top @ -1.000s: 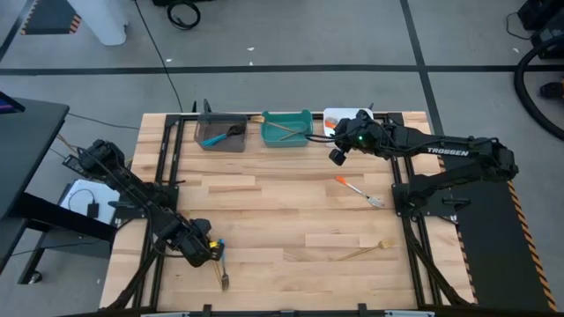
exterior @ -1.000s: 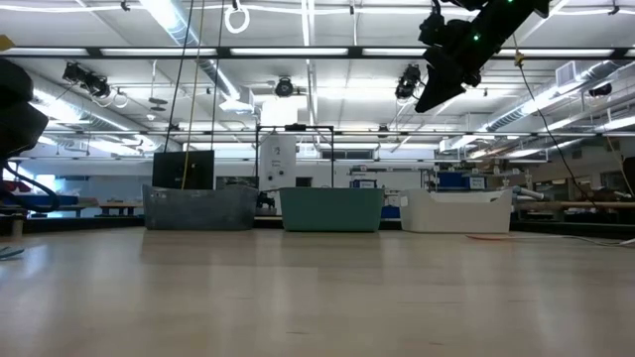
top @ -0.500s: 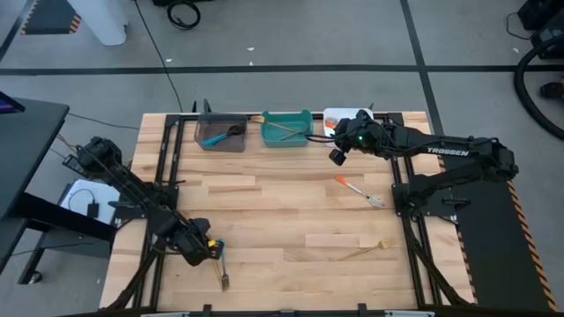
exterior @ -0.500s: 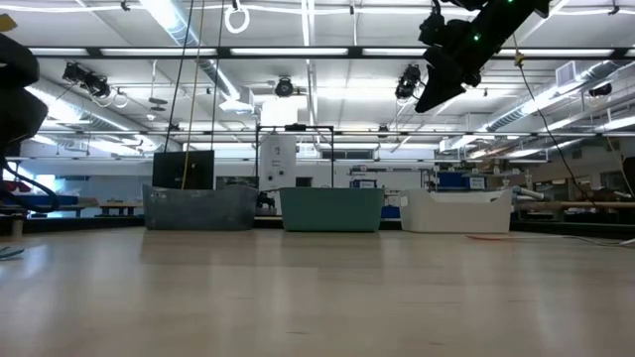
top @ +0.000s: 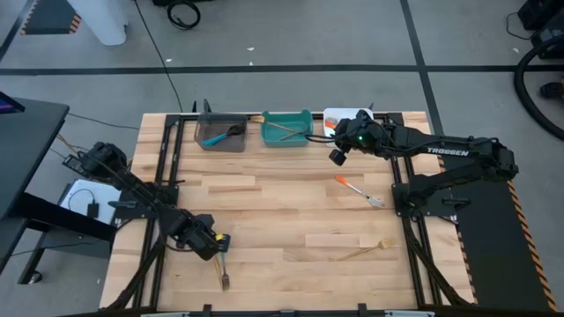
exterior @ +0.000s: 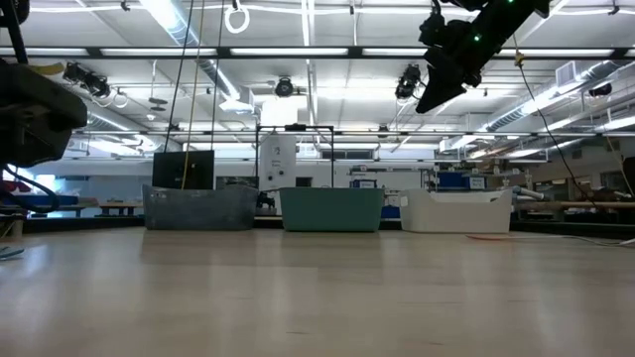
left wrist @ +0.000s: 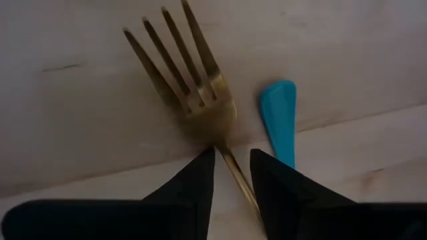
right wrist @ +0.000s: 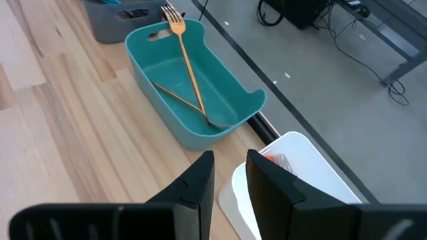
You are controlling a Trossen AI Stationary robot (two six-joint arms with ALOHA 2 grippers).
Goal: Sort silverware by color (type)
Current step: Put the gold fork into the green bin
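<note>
Left gripper (top: 218,246) sits low at lower left of the high view, on the table (top: 291,202) near its front edge; in the left wrist view its fingers (left wrist: 193,183) stand slightly apart, straddling the thin stem of a gold fork (left wrist: 193,90) that lies flat on the wood, tines pointing away from the fingertips. Cannot tell if the pads are touching the stem. Blue handle (left wrist: 279,120) of a second utensil lies just beside the fork neck, apart from the fingers. Right gripper (top: 337,157) hangs high above the table at upper centre-right of the high view, over the gap between teal bin (top: 286,129) and white bin (top: 339,116); its fingers (right wrist: 200,180) are narrowly parted and hold nothing. Teal bin contains 2 gold utensils (right wrist: 187,73), crossed. Grey bin (top: 220,132) at upper left holds a blue utensil (top: 214,139). Orange-handled fork (top: 357,190) lies on the wood at centre-right, below the right gripper and well apart from it. Second gold fork (top: 363,252) lies at lower right, near the front edge.
</note>
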